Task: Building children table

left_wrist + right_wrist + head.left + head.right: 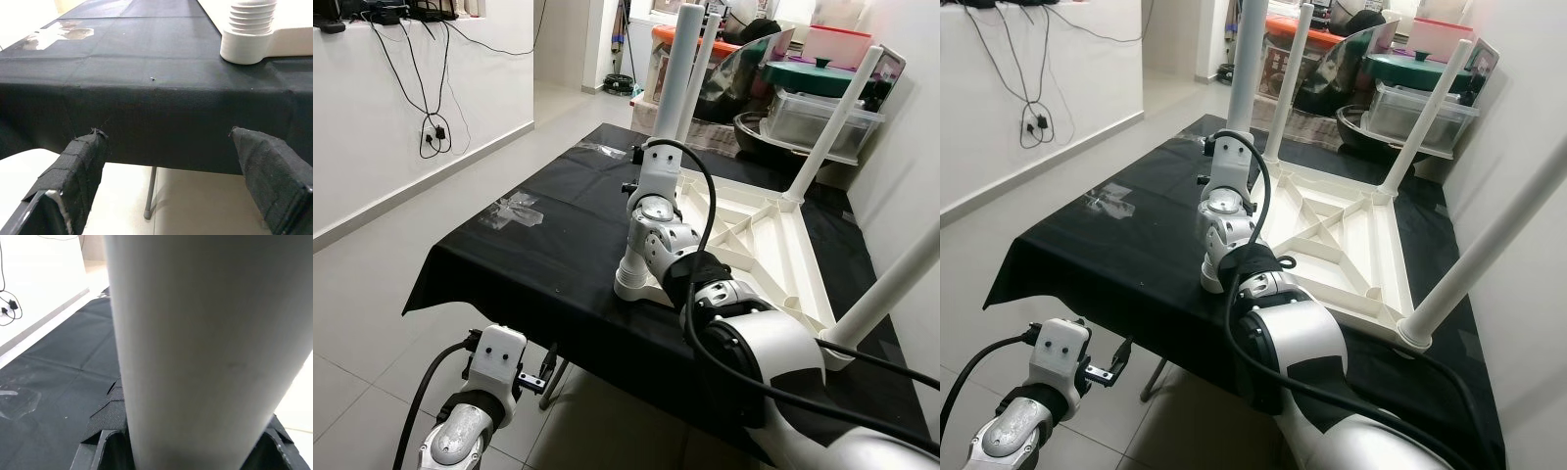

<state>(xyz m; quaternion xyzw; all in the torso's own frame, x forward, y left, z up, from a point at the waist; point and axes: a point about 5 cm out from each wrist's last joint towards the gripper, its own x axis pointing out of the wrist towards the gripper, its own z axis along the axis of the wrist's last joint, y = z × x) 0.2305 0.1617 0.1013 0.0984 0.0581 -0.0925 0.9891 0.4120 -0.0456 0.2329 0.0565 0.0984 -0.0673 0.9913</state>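
A white table leg (205,347) stands between the jaws, above black cloth (58,382).

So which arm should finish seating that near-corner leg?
Right. The right gripper is closed around the white leg above its socket; the left gripper hangs open below the table edge.

A matt black woven cloth (538,255) covers the surface, creased, with a shiny crumpled patch of clear tape (514,210) on it. The upturned white plastic children's table (1351,240) looks smooth, faintly satin; the smooth white plastic leg (205,347) sits between the right jaws. Coarse black fabric tape wraps the left fingers (78,166). The pale floor tiles (372,294) are glossy.
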